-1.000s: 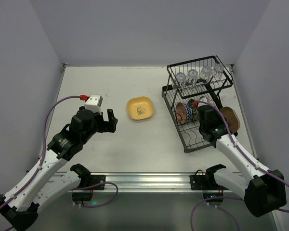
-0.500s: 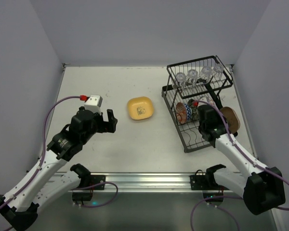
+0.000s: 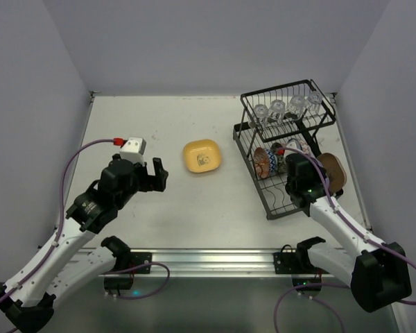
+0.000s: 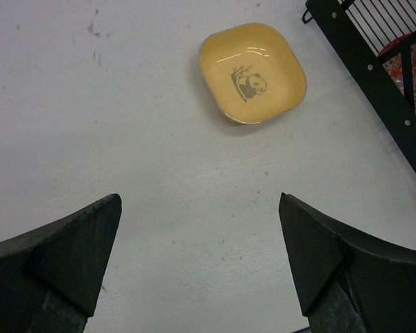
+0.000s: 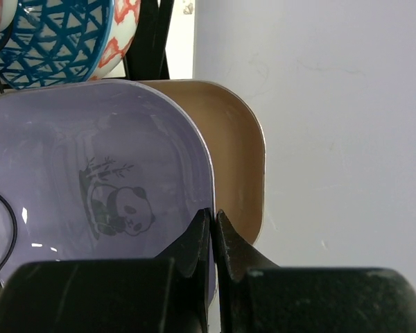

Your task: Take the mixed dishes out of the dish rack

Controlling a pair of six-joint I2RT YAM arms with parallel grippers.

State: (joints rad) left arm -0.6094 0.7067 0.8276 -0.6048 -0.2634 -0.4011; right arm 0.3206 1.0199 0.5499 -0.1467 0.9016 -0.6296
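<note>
Lavender plate (image 5: pixel 90 201), lower tray of dish rack (image 3: pixel 266 205), in front of the overhead frame, against tan plate (image 5: pixel 239 152): right gripper (image 5: pixel 213 232) has just pinched shut on its rim, lift-out seemingly next; left gripper (image 4: pixel 199 208) wide open, empty, near unloaded yellow plate (image 4: pixel 252 73).

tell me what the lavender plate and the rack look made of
The lavender plate looks like glazed ceramic or melamine, unclear which: smooth, glossy, printed panda. The dish rack looks like matte black coated metal: thin wires, riveted bar.
</note>
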